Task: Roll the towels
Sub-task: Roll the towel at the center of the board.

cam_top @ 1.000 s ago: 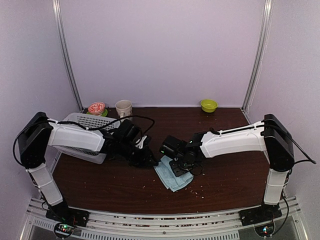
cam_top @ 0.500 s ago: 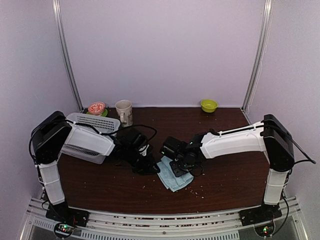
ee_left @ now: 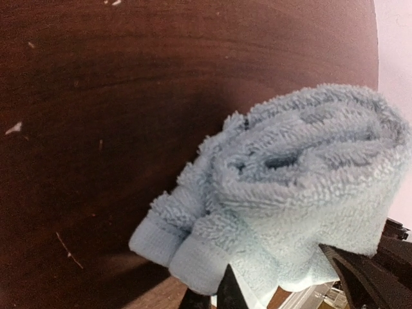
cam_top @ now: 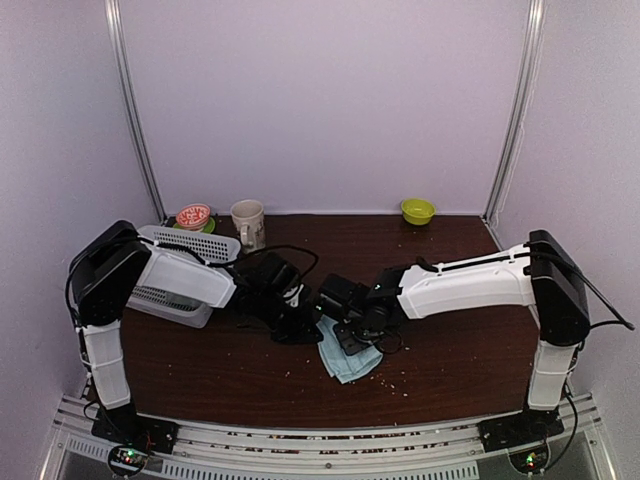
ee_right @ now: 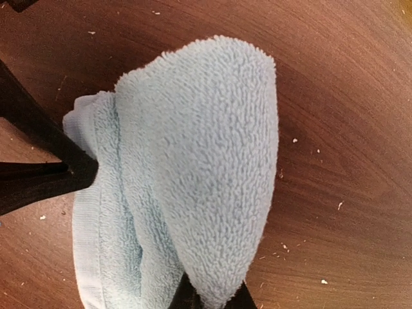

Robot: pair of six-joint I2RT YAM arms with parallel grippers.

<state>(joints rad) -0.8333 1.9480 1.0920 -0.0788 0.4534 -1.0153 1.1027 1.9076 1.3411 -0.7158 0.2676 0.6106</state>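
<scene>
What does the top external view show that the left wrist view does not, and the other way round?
Only the top external view shows the left arm and right arm, the white mesh basket, a cream mug, a red patterned bowl and a lime-green bowl.
Only the left wrist view shows the light blue towel close up, with its rolled end curling inward and its stitched hem.
Both show that towel and the dark wooden table.

Top view, centre: the right gripper (cam_top: 348, 333) covers the upper part of the light blue towel (cam_top: 347, 364), and its own fingertips are hidden. At left, the left arm (cam_top: 185, 278) hides much of the white basket (cam_top: 195, 243). Right wrist view: the towel is cut off at the bottom edge.
</scene>
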